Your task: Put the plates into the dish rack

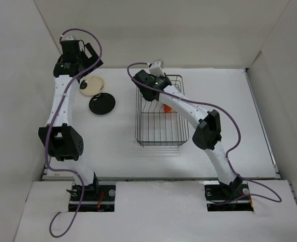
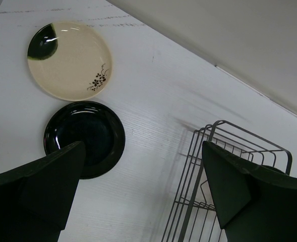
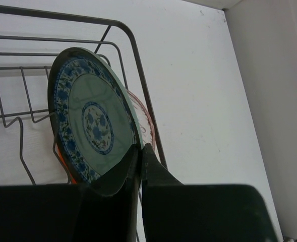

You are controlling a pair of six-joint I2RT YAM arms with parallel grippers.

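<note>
The dish rack (image 1: 161,113) of dark wire stands mid-table. My right gripper (image 3: 141,149) is shut on the rim of the teal-green patterned plate (image 3: 90,121), which stands on edge inside the rack (image 3: 123,30). The orange plate (image 3: 61,157) stands just behind it and shows as an orange bit in the top view (image 1: 167,107). The right gripper (image 1: 153,83) hangs over the rack's far end. The cream plate (image 1: 93,85) and the black plate (image 1: 102,104) lie flat left of the rack. My left gripper (image 2: 138,194) is open and empty, above the cream plate (image 2: 70,60) and black plate (image 2: 85,138).
White walls close in the table at the back, left and right. The rack's far corner (image 2: 229,151) shows in the left wrist view. The left gripper (image 1: 90,56) is near the back-left wall.
</note>
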